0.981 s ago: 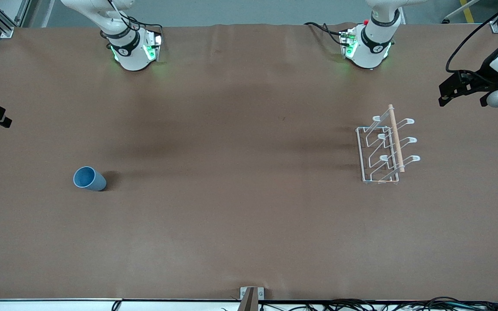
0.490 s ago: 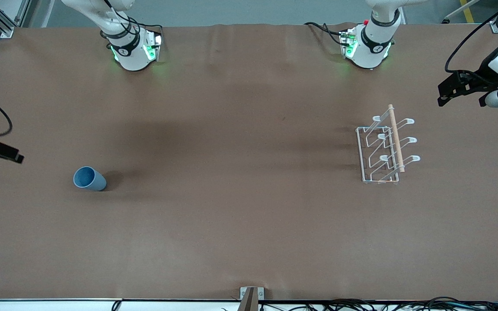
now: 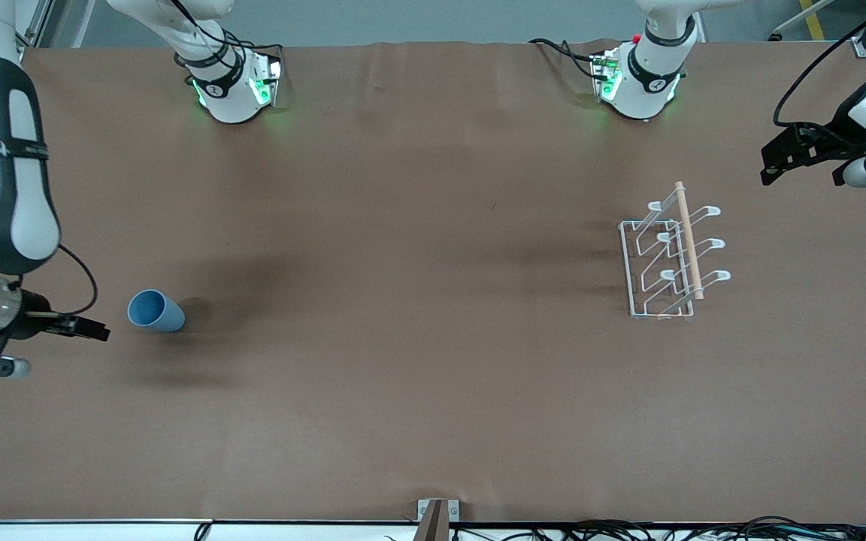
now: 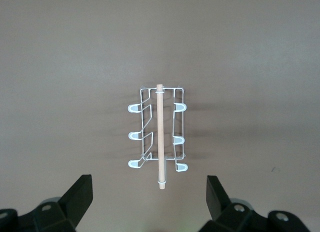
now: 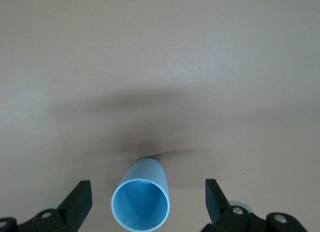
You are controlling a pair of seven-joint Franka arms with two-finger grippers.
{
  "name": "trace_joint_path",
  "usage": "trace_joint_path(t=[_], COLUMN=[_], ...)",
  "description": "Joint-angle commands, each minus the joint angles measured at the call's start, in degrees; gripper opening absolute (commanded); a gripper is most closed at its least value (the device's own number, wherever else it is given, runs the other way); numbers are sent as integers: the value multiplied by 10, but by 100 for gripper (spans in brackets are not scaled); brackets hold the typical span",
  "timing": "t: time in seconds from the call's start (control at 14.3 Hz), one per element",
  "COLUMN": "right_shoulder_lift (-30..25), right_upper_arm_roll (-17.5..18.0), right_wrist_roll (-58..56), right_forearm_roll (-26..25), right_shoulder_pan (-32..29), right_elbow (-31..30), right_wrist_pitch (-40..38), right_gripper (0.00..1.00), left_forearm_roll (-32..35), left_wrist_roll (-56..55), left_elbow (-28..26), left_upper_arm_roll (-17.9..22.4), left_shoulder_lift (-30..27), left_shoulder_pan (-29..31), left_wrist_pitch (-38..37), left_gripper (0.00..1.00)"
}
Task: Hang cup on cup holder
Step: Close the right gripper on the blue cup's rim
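The light-blue cup (image 3: 155,311) stands upright on the brown table near the right arm's end, its mouth facing up. In the right wrist view the cup (image 5: 141,202) stands just ahead of the open right gripper (image 5: 146,192), in line with the gap between its fingers and untouched. The white wire cup holder (image 3: 670,259) with its wooden rod stands near the left arm's end, with nothing on its prongs. My left gripper (image 3: 773,161) hovers open beside it, and the left wrist view shows the holder (image 4: 159,132) ahead of the open left gripper (image 4: 148,184).
The brown table cover (image 3: 418,338) spreads wide between cup and holder. Both arm bases (image 3: 234,86) stand along the edge farthest from the front camera. A small bracket (image 3: 437,515) sits at the edge nearest the camera.
My right arm has swung in from the table's end and come down toward the cup's mouth. The left gripper has hardly moved. Cup and holder have not moved.
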Motion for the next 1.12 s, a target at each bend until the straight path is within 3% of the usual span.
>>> trace_joint_path(t=[0.0,0.42,0.77,1.05], right_shoulder_lift=[-20,-25,-22,-4], right_upper_arm_roll=[2,2,2,2], right_wrist_roll=[-15,-51,-78,-78], right_forearm_roll=[11,11,10,10], right_shoulder_pan=[-3,-3,-6,-6], right_elbow=[-51,-137,-142,-142], right_wrist_pitch=[16,38,49,81], right_gripper=[100,99,97,74], left_forearm_roll=[-7,-7,-7,-7], left_wrist_roll=[0,0,1,-1], left_elbow=[7,8,7,6], left_upper_arm_roll=[-1,-1,-1,-1], left_shoulder_lift=[0,1,0,-1], left_shoulder_pan=[3,4,3,1], left_wrist_pitch=[-9,-13,-16,-17], left_gripper=[100,100,100,100])
